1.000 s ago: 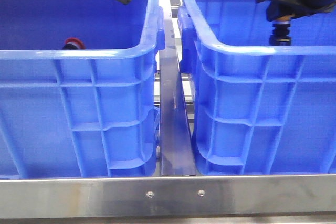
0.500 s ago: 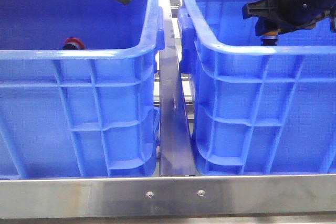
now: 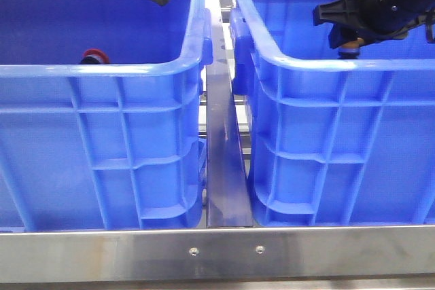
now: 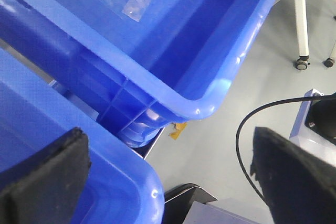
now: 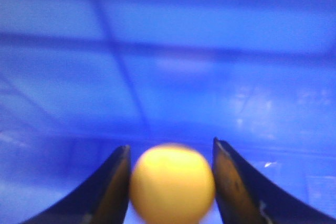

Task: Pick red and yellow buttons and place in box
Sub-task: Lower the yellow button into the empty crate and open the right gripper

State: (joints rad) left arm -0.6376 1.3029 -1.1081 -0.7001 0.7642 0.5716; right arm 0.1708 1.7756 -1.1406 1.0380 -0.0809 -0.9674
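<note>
Our right gripper (image 5: 170, 182) pinches the yellow button (image 5: 172, 183) inside the right crate (image 3: 340, 66); our left gripper (image 4: 173, 177) gapes wide.

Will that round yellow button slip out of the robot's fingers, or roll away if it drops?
It might slip: the yellow button has a smooth, domed cap and the right gripper pinches it only at its sides. It looks hard, so it probably won't squash. If dropped, the round cap could make it roll or tip, though the right-hand blue crate would likely catch it.
</note>
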